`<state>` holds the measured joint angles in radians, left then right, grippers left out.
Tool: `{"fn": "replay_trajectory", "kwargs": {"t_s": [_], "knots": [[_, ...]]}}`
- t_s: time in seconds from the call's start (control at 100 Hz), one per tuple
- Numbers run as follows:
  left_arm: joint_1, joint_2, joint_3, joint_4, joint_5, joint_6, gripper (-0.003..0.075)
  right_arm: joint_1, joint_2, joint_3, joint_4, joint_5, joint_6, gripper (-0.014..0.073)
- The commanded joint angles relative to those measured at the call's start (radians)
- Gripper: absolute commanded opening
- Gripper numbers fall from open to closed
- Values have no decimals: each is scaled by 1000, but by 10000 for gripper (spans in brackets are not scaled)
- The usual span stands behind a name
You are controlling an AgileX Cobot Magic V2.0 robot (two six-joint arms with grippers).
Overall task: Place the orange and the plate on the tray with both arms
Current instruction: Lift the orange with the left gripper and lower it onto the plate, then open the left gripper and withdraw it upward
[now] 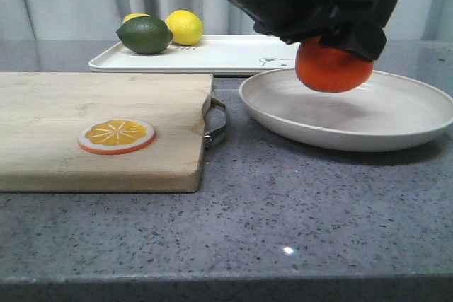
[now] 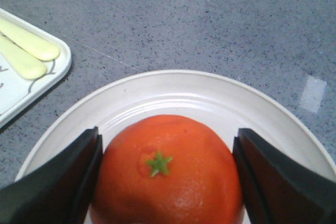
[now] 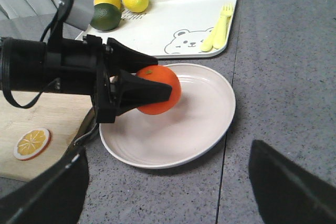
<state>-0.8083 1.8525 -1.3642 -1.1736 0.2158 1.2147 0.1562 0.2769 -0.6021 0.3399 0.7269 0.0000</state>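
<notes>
The glossy red-orange orange [image 1: 333, 68] hangs just over the off-white plate [image 1: 396, 136], with my left gripper [image 1: 334, 42] shut on it from both sides. In the left wrist view the black fingers [image 2: 79, 177] press its flanks and its green star-shaped stem [image 2: 159, 163] faces the camera. The plate [image 3: 199, 129] sits on the grey counter, next to the white bear tray [image 3: 178, 19] behind it. My right gripper [image 3: 168, 187] stands open over the counter beside the plate's near rim, with nothing between its fingers. It does not show in the front view.
A wooden cutting board [image 1: 92, 125] with a metal handle [image 1: 216, 122] lies left of the plate and carries an orange slice [image 1: 117, 136]. On the tray [image 1: 226, 54] sit a lime [image 1: 144, 35], two lemons [image 1: 184, 26] and yellow cutlery [image 3: 218, 30].
</notes>
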Motion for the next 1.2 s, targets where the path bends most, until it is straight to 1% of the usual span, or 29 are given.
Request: {"fn": "replay_trajectory", "kwargs": {"t_s": [0.0,0.15,0.22,0.29,0.39,0.42,0.47,0.51,0.75,0.86,1.0,1.19], "knots": [[-9,-38,-37,-24,-8,0,191,1,18,-33,17,-64,0,615],[-9,-20,-37,-24,18,0,197,1,18,-33,17,-64,0,615],[-9,-18,-37,-24,21,0,234,1,18,-33,17,-64,0,615],[-9,-18,-37,-24,21,0,318,1,18,-33,17,-64,0,615],[-9,-18,-37,-24,21,0,496,1,18,-33,17,-64,0,615],[-9,-18,-37,-24,21,0,536,1,18,-33,17,-64,0,615],[-9,-18,-37,-24,21,0,588,1,18,-33,16,-64,0,615],[-9,-18,-37,-24,21,0,610,1,18,-33,16,-64,0,615],[-7,-80,-33,-22,7,-2,611,1,18,-33,16,-64,0,615],[-7,-150,0,-24,-49,-2,611,1,18,-33,15,-63,0,615],[-2,-278,106,-18,-154,0,611,1,18,-33,9,-55,0,615],[43,-487,306,-16,-224,0,611,1,18,-33,7,-53,0,615]]}}
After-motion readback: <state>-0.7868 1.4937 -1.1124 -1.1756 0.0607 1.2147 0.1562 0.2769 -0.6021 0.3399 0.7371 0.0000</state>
